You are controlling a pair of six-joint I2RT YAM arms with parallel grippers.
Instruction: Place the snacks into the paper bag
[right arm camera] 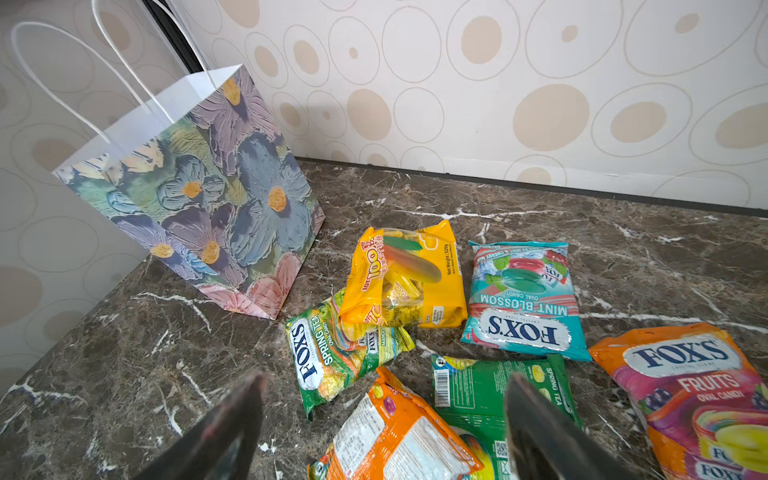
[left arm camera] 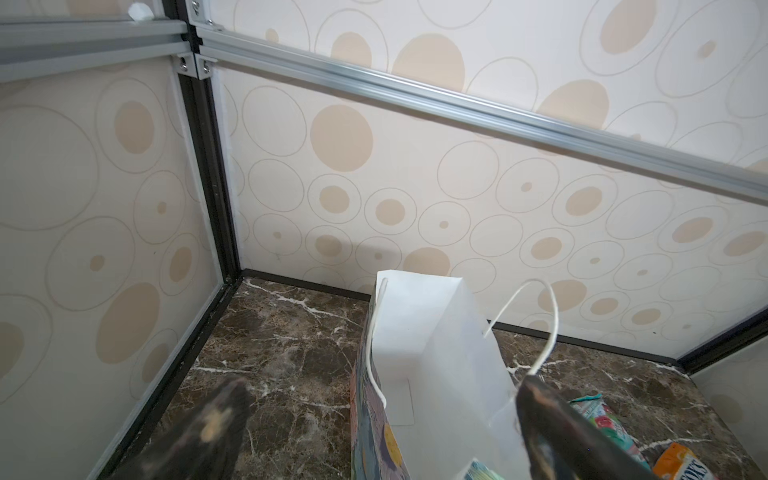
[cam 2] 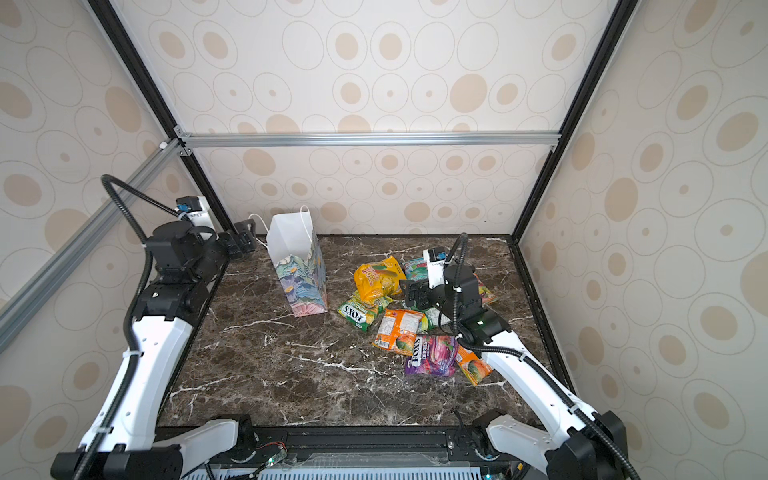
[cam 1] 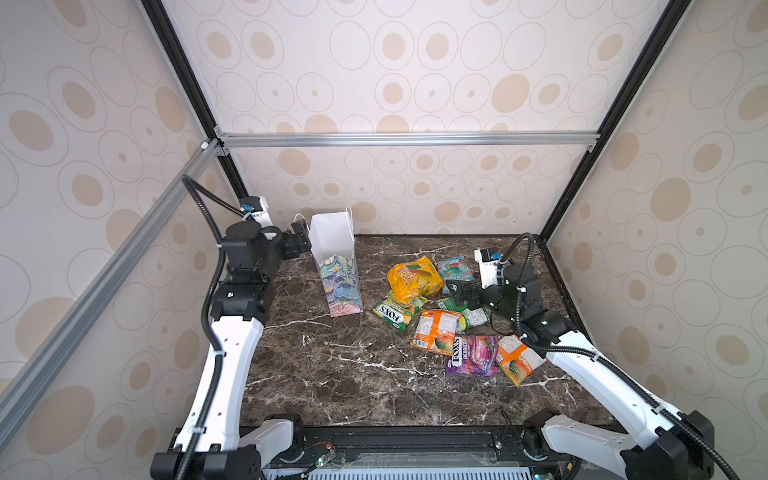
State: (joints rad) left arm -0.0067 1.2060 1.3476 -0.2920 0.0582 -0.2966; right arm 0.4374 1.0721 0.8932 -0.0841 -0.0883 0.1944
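Snacks lie scattered on the marble table right of the upright paper bag in both top views, with the left gripper up at the bag's rim and the right gripper low over the pile. Left wrist view now: fingers spread wide, the bag's open top between them. Right wrist view: fingers spread too, above an orange packet and a green packet, pinching nothing.

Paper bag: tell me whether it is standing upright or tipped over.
Upright. The paper bag stands on its base on the table, its open white mouth facing up.
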